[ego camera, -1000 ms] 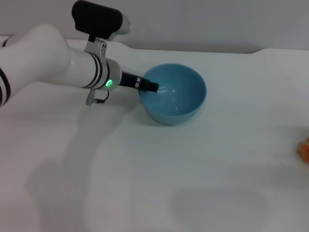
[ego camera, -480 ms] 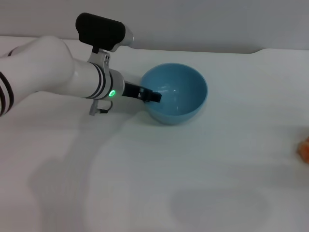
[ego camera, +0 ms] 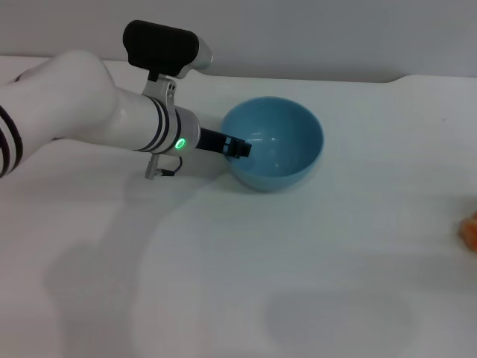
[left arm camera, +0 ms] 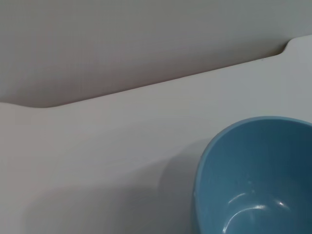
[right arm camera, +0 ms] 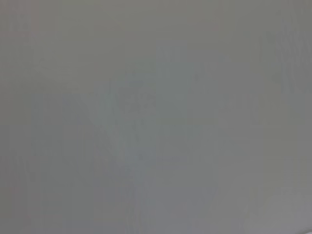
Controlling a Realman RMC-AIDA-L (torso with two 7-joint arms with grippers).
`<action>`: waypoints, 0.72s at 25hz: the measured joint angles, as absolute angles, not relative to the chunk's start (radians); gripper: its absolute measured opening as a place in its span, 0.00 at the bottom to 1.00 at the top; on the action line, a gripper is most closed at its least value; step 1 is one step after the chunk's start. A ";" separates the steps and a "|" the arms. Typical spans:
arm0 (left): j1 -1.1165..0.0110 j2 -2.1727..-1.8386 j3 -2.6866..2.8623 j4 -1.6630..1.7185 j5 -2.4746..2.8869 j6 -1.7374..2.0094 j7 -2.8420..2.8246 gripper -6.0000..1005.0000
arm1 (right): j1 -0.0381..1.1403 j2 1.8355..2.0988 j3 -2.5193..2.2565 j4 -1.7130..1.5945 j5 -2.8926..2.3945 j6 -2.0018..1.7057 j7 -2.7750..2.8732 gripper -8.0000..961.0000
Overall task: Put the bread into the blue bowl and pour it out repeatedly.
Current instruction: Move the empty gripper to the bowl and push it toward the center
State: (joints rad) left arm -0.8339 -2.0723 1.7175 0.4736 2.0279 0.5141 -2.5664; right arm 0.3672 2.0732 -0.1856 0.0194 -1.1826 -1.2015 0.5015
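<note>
Nearest to you, the white table lies bare across the front of the head view, with only soft shadows on it. At the far right edge of that view, near the front, you can see a small orange-brown sliver: this is the bread, lying on the table well apart from the bowl and mostly cut off by the picture's edge, so you cannot tell which side is up.

Farther back, on your left, the left arm reaches across toward the middle. Its left gripper sits at the near-left rim of the blue bowl, with the dark tip over the rim and touching or just inside the wall. It is closing on that rim, not yet clamped, but you cannot tell for certain how far the fingers are parted. A green light glows on the wrist ring.

The bowl stands near the middle of the table, upright with its mouth facing up. In the left wrist view the blue bowl's inside shows glossy and holds nothing.

Behind it, the table's back edge meets a grey wall.

The right gripper shows in no view; the right wrist view gives you only a plain grey field.
</note>
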 joint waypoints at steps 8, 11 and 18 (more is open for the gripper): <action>-0.839 -2.070 1.718 0.472 2.031 0.515 -2.594 0.26 | 0.361 2.073 -0.209 0.022 -1.192 -1.206 0.502 0.79; -0.839 -2.068 1.718 0.476 2.032 0.510 -2.595 0.20 | 0.361 2.070 -0.218 0.018 -1.196 -1.201 0.539 0.79; -0.853 -2.056 1.670 0.487 2.039 0.517 -2.596 0.07 | 0.348 2.068 -0.295 -0.115 -1.285 -1.181 0.800 0.79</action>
